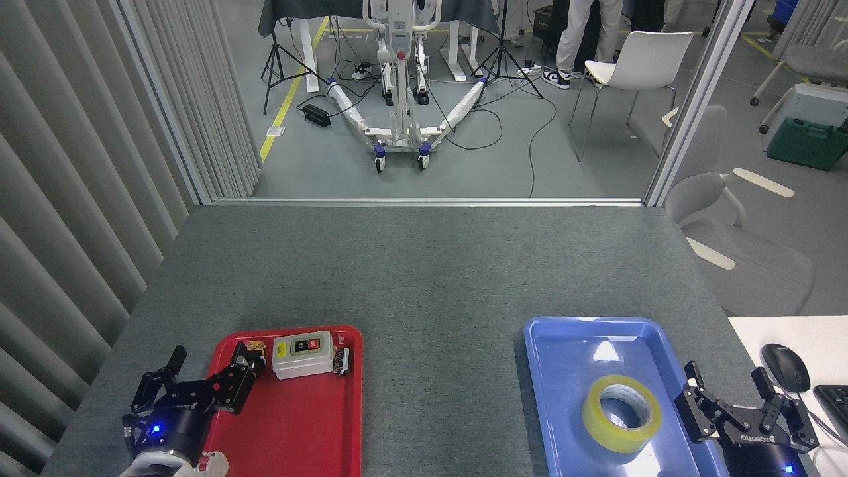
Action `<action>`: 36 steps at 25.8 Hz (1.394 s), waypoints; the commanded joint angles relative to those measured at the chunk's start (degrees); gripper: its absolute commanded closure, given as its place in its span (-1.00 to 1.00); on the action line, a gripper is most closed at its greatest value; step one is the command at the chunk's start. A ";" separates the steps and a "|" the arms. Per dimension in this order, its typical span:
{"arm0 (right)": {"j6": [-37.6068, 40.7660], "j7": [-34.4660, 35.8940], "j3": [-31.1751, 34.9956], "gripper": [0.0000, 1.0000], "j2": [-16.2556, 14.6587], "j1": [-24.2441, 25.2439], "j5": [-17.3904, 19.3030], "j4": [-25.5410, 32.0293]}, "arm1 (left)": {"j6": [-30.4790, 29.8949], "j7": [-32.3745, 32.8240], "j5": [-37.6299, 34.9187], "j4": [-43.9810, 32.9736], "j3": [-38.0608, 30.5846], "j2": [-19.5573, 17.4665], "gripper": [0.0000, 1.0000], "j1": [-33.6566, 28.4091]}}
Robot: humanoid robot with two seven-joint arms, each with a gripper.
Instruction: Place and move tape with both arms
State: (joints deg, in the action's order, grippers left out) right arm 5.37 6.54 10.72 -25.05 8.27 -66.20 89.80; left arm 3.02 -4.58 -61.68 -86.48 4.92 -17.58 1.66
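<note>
Tape (621,413): lying flat in blue tray (563,344), near tabletop's (424,265) front right corner; placing judged done, lying still.
Right hand (745,404): fingers spread, empty, just beside tray's right rim, clear of roll.
Left hand (192,384): fingers spread, empty, at red tray's (298,430) left rim, near grey switch box (303,354).

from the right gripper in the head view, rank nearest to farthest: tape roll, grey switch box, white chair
Measured from the right gripper, at the bottom right:
1. Tape roll, lying flat in the blue tray, just to the gripper's left.
2. Grey switch box, across the table in the red tray on the left.
3. White chair, on the floor beyond the table's far edge.
</note>
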 commanded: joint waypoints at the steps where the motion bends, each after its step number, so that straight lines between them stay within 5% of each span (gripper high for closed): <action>1: -5.19 -1.44 -1.31 -1.00 -0.08 1.75 -1.13 1.43 | -0.03 0.01 0.25 -0.09 -0.18 0.18 -0.98 -0.08; 10: -8.97 -1.62 -3.51 -1.00 0.18 1.39 -3.59 1.96 | -2.41 0.01 0.25 -0.44 -0.62 0.79 -0.98 -0.52; 20: -2.73 -1.44 -7.12 -1.00 -1.23 0.69 -1.30 1.70 | -2.49 0.01 0.34 -0.44 -0.79 0.79 -0.98 -0.87; 36: -2.91 -2.76 -8.96 -1.00 1.59 0.78 -1.57 2.05 | -3.20 0.01 0.95 -0.44 -3.34 0.88 -0.98 -1.13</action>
State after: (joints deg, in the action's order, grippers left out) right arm 2.40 4.28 1.83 -23.80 9.19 -67.75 91.86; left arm 0.28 -4.58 -61.15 -86.93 1.84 -16.76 0.53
